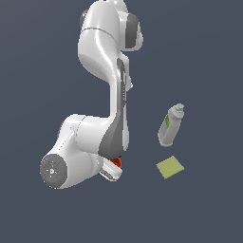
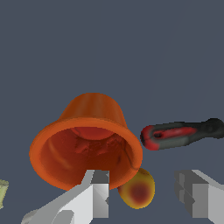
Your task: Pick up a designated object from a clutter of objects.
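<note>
The orange-red cup [image 2: 89,131] fills the wrist view, tipped so its hollow mouth faces the camera. My gripper [image 2: 146,199] is open. One finger [image 2: 97,192] stands in front of the cup's mouth at its near rim, and the other finger [image 2: 199,197] is well clear to the side. In the picture, a part of the cup's rim and a yellow-orange ball [image 2: 138,189] lie between them. In the exterior view the arm hides most of the clutter. Only a sliver of the cup [image 1: 118,163] shows beside the gripper [image 1: 113,170].
A red-and-black tool [image 2: 181,134] lies just beyond the cup's rim. A white bottle [image 1: 171,126] lies toward the exterior view's right, with a yellow-green square pad [image 1: 170,167] below it in the picture. The pad's corner [image 2: 2,192] shows at the wrist view's edge.
</note>
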Controlling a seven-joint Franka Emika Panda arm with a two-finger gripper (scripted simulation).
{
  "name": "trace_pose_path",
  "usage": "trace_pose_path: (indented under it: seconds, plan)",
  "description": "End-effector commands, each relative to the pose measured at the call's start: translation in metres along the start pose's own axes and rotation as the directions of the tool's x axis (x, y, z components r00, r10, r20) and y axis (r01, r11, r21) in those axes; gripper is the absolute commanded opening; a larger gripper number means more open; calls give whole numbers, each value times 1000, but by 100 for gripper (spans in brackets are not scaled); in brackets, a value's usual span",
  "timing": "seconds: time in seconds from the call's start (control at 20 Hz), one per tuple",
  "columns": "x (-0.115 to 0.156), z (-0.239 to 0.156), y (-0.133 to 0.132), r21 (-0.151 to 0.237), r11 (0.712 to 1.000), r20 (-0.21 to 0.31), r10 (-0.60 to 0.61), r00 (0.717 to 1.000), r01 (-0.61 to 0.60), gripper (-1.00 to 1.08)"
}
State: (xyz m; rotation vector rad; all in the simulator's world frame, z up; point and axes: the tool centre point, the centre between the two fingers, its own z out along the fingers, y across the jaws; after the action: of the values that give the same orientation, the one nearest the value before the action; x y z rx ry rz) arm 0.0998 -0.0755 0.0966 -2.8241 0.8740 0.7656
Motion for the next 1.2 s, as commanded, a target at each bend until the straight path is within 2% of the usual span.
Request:
trace_pose_path:
  seconds: [0.0, 0.65, 0.7, 1.15]
  plan:
    - [0, 4, 0, 0, 1000, 0, 0, 1000, 0, 28]
    - [0, 29, 0, 0, 1000, 1, 2, 1000, -2, 28]
    - [0, 29, 0, 0, 1000, 1, 2, 1000, -2, -100]
    - [0, 29, 0, 0, 1000, 1, 2, 1000, -2, -100]
